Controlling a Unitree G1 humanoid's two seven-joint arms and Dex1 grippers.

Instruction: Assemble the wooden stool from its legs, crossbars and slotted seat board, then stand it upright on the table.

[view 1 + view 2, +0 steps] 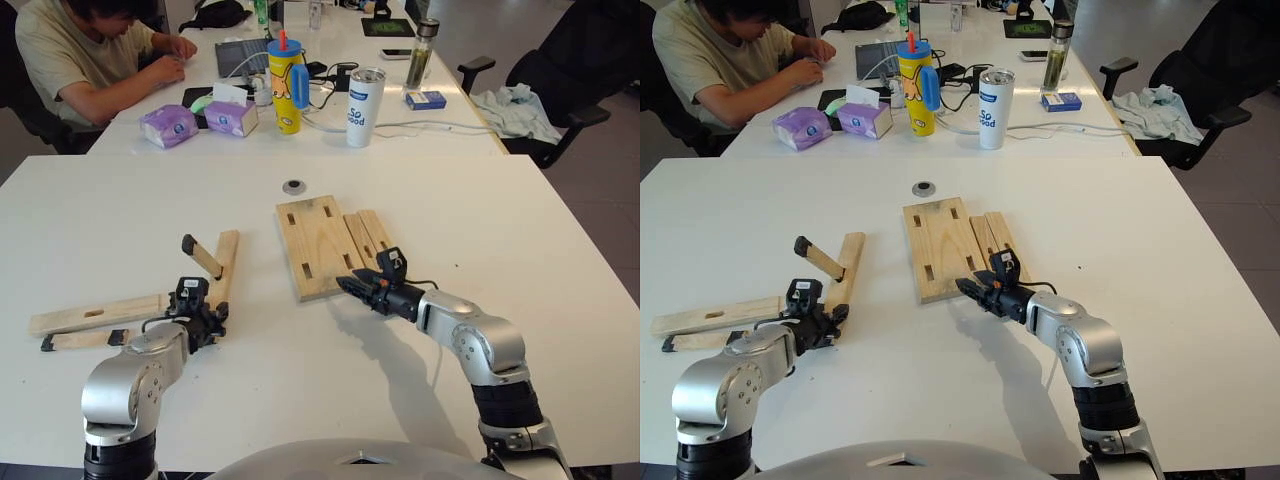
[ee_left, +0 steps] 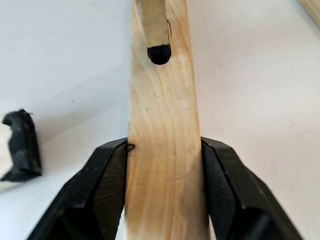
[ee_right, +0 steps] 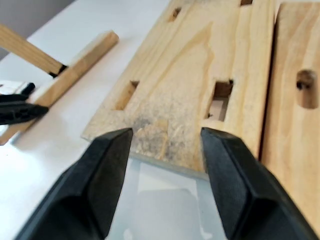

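Note:
The slotted seat board point(image 1: 318, 245) lies flat mid-table, with two narrower wooden pieces point(image 1: 368, 238) against its right side. My right gripper point(image 1: 352, 288) is open at the board's near edge, its fingertips point(image 3: 112, 145) just short of the wood point(image 3: 190, 100). To the left lies a wooden leg point(image 1: 224, 262) with a black-tipped crossbar point(image 1: 200, 255) sticking out of it at an angle. My left gripper point(image 1: 200, 322) is shut on the near end of that leg point(image 2: 162, 125), one finger on each side. Another leg point(image 1: 95, 313) and a black-tipped piece point(image 1: 80, 340) lie at the far left.
A round cable grommet point(image 1: 293, 186) sits in the table behind the seat board. Beyond this table's far edge is a second table with a yellow cup point(image 1: 285, 85), a white tumbler point(image 1: 365, 105) and tissue packs point(image 1: 170, 125). The far right of the table is bare.

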